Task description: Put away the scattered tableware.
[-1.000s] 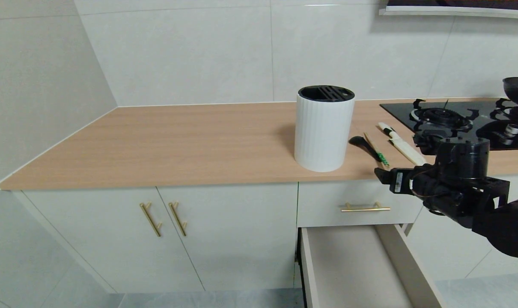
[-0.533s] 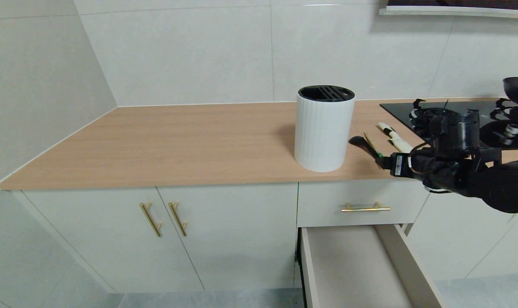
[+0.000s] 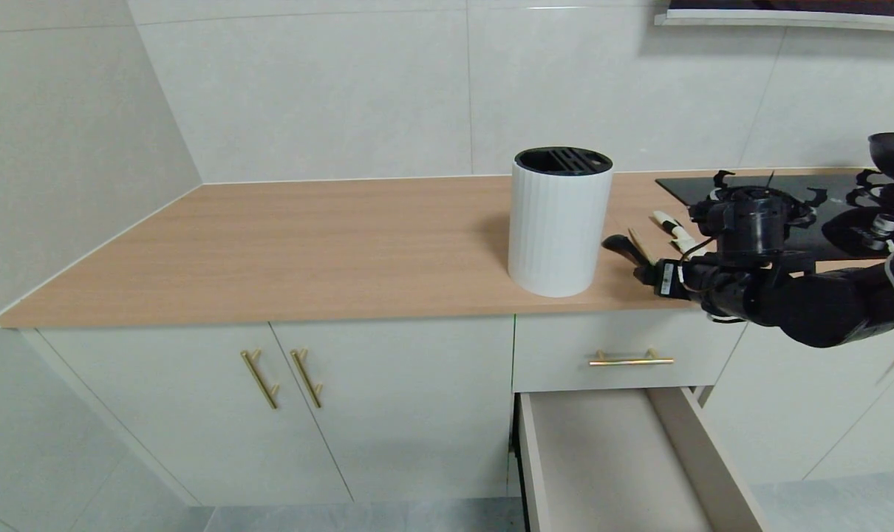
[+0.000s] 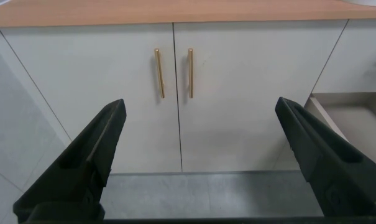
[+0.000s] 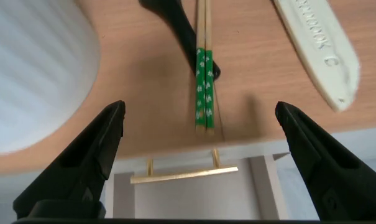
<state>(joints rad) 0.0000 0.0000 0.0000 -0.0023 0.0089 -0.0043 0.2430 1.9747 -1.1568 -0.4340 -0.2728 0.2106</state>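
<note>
Your right gripper (image 3: 643, 273), jaws spread apart, hovers at the bench's front edge, the chopsticks (image 5: 203, 81) lying straight ahead between its fingers, long axis running front-to-back, so this arm is far nearer than the left

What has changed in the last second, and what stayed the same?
The right gripper advanced toward the green-banded wooden chopsticks, open, holding nothing. The chopsticks, black spoon, white ribbed holder and open drawer stayed put.
</note>
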